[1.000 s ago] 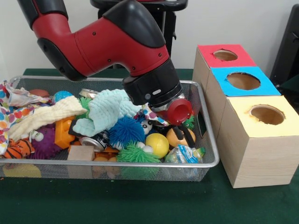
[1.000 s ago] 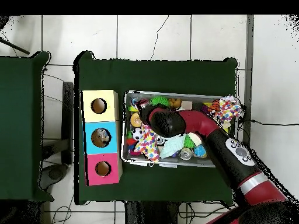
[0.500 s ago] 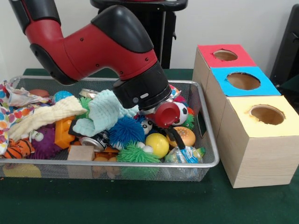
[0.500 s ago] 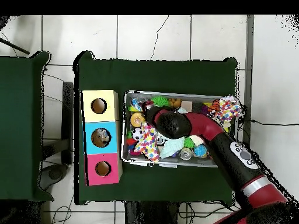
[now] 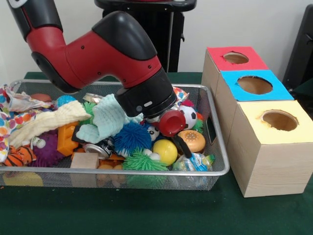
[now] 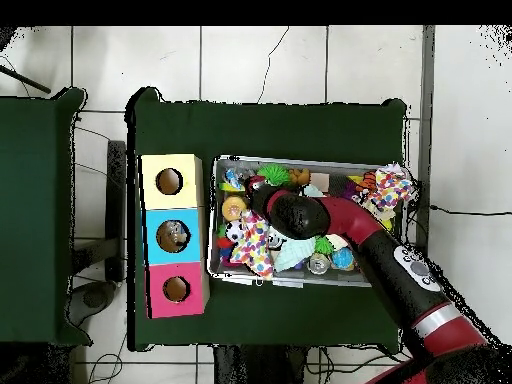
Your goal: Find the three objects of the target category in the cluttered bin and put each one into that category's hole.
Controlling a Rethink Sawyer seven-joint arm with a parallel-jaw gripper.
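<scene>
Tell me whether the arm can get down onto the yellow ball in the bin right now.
Probably yes. The yellow ball lies uncovered on top of the clutter near the bin's front rim, just below the end effector; the blue and green spiky balls and the burger toy crowd its sides.

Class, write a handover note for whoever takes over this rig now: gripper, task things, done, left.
Gripper low in the wire bin, by the burger toy; open or shut unclear.
Bin is full of clutter; red box, blue box, yellow box stand beside it.
Done: one item lies in the blue box's hole; other holes look empty.
Left: find remaining targets, drop them in.
</scene>
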